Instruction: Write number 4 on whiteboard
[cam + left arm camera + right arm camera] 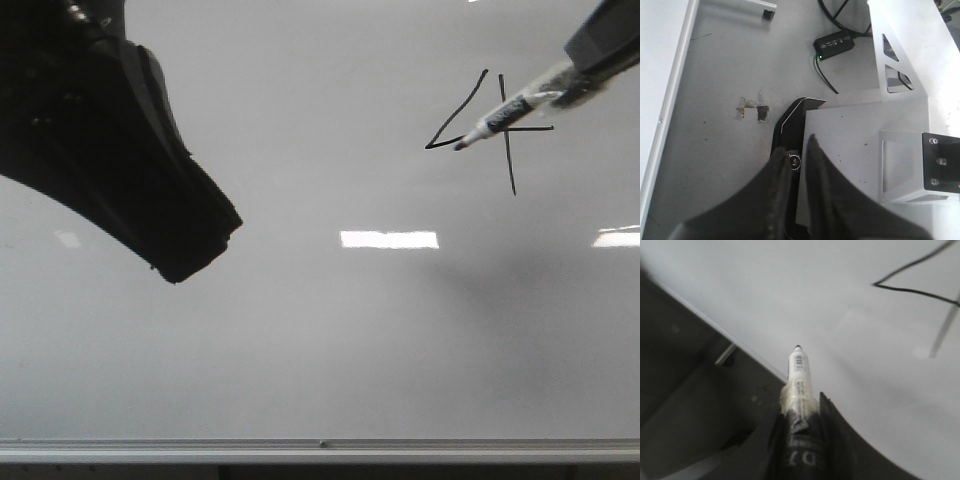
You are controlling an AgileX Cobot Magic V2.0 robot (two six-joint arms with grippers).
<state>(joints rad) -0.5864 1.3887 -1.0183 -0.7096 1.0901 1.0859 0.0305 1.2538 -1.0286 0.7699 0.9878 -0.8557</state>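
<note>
The whiteboard (320, 340) fills the front view, with its silver frame edge (320, 447) along the bottom. The number 4 (511, 162) is drawn in thin black strokes at the upper right, and part of it shows in the right wrist view (876, 285). My right gripper (588, 72) is shut on a white-barrelled marker (505, 120) wrapped in clear tape. The marker's tip points left, just below the 4's crossbar, and looks lifted off the board. In the right wrist view the gripper (800, 401) clamps the marker (799, 371). My left gripper (190, 255) hangs over the board's left side, jaws together and empty (799, 150).
Bright rectangular light reflections (388, 239) lie across the board's middle. The left wrist view looks down at the grey floor, a black power box with a green light (834, 44), cables and a white metal stand (900, 60).
</note>
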